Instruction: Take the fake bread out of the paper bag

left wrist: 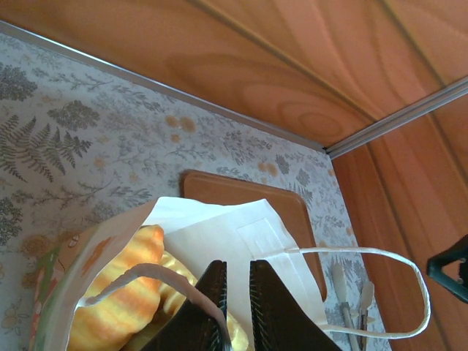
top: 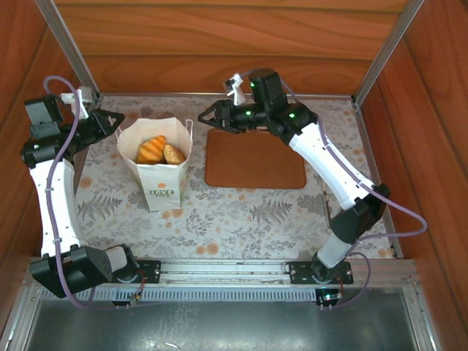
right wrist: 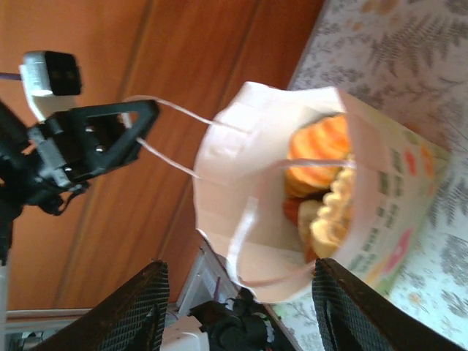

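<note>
Right gripper (top: pixel 203 117) is hovering wide open just right of the paper bag (top: pixel 162 186), fake bread (top: pixel 151 150) lying leftward inside (left gripper (top: pixel 119 121) narrowly pinching its handle).

2 white arms (top: pixel 55 205) with black joints (top: pixel 44 142), lilac cables (top: pixel 53 79) and green indicator lights (top: pixel 290 115)

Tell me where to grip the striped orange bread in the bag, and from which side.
Probably grip the striped bread across its short width, jaws coming straight down through the open mouth of the upright paper bag: it lies on top, and the bag's walls close off every side.
</note>
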{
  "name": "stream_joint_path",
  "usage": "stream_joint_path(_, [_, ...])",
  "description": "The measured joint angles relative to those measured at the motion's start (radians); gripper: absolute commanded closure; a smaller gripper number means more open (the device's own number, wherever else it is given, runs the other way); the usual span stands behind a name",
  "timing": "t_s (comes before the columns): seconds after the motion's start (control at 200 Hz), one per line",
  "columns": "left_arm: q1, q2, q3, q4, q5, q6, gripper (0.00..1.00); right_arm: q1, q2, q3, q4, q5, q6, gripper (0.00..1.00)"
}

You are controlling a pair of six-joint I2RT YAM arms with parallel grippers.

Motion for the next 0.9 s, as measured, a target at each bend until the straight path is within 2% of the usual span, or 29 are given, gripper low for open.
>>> stream_joint_path(0.32, [0.000,0.000,0.001,-0.005,-0.001,-0.001,0.84,0.029,0.238,0.319,-0.195,0.047,-0.003,0.44])
stream_joint_path(0.485, [0.000,0.000,0.004,-0.005,-0.003,-0.001,0.84,0.047,0.338,0.464,-0.299,0.051,-0.029,0.55])
stream_joint_path(0.675, [0.000,0.000,0.013,-0.012,-0.007,-0.001,0.84,0.065,0.349,0.487,-0.352,0.050,-0.050,0.62])
stream_joint_path(0.785, [0.000,-0.001,0.018,-0.013,-0.017,-0.001,0.84,0.067,0.349,0.488,-0.370,0.052,-0.060,0.71])
stream_joint_path(0.84, [0.000,-0.002,0.019,-0.013,-0.021,-0.001,0.84,0.070,0.349,0.488,-0.377,0.054,-0.070,0.84])
stream_joint_path(0.9, [0.000,-0.002,0.021,-0.016,-0.023,-0.001,0.89,0.070,0.349,0.488,-0.387,0.055,-0.079,0.86])
